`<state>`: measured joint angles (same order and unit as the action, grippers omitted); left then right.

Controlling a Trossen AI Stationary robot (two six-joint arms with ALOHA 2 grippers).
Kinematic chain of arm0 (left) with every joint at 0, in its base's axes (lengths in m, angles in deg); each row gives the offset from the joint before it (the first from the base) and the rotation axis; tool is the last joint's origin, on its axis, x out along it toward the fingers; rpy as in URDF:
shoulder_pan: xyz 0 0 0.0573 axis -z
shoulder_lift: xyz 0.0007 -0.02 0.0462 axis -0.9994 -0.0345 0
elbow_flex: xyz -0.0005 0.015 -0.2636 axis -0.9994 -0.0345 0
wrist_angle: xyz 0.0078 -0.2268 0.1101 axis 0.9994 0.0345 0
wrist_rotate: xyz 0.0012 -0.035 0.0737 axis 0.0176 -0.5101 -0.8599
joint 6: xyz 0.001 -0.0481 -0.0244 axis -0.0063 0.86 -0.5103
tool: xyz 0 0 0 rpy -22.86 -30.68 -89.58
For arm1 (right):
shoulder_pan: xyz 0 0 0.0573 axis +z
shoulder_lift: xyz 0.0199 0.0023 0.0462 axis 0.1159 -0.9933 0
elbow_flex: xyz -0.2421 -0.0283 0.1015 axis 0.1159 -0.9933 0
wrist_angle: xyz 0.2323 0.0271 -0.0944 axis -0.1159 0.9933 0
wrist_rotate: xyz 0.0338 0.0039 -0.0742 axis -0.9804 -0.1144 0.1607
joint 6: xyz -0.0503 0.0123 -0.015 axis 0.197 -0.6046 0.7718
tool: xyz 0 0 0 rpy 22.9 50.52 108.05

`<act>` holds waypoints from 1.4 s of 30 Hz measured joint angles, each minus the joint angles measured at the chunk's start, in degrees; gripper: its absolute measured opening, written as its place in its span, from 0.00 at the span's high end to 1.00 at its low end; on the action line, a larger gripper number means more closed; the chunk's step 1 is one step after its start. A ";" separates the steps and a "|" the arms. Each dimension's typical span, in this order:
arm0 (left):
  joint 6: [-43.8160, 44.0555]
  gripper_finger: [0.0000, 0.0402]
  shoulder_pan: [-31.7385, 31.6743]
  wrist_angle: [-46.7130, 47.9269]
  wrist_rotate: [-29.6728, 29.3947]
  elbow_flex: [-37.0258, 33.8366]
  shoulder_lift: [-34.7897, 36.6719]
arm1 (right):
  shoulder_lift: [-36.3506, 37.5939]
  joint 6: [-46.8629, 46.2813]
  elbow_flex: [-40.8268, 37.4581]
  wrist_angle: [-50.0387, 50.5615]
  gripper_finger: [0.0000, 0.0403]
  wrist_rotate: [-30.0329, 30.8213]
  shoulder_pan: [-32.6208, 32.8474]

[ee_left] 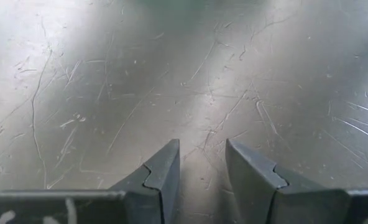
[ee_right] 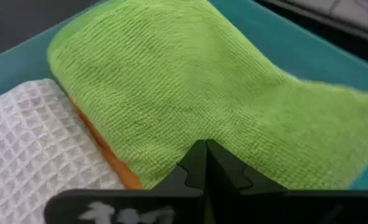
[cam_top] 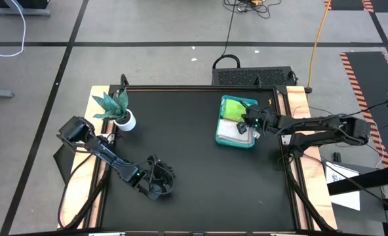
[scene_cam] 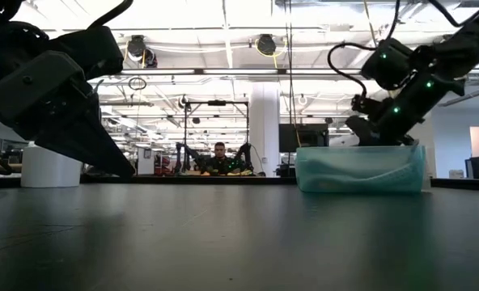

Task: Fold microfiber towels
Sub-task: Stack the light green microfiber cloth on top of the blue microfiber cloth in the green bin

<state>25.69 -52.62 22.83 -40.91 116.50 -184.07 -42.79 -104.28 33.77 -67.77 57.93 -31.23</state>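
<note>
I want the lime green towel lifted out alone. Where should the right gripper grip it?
Probably from above, at the lime green towel's raised top fold, clear of the orange towel edge beneath and the white towel beside it in the teal tray. The right gripper is shut there.

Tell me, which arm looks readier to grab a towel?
The right. Its gripper sits shut in the tray, against the green towel. The left gripper hangs over bare table.
</note>
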 joint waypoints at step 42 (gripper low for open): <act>-0.80 0.67 0.11 -1.11 -0.97 0.00 0.00 | -7.93 6.26 6.52 -17.76 1.00 -6.98 -1.97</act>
<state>24.90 -52.51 21.71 -41.88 116.50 -184.07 -50.72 -98.02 40.29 -85.53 50.95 -33.19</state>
